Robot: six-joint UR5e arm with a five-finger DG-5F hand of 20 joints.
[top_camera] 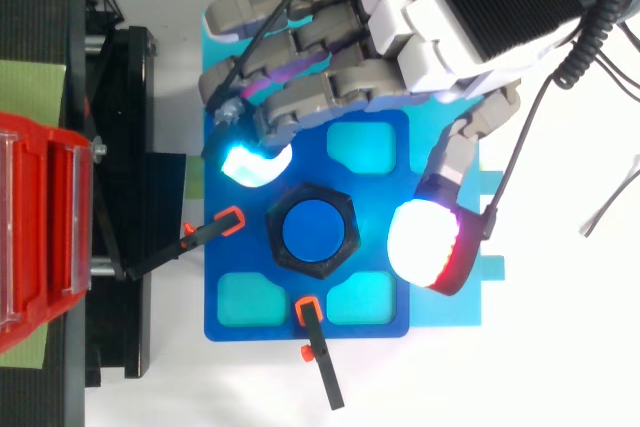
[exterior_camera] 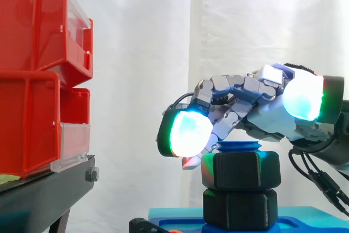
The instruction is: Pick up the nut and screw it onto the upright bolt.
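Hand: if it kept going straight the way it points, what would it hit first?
Probably the red bins on the stand: the hand points left, over the nut, with free space between. Depth is unclear.

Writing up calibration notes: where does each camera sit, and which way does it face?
Side view: beside the work at about its height, looking level across; robot hand reaches in from the right over the nut on the bolt, red bins at left.
Top view: above the work, looking down on the blue base; the robot hand reaches in from the top right.
Shared: robot hand, nut, bolt, red bins.
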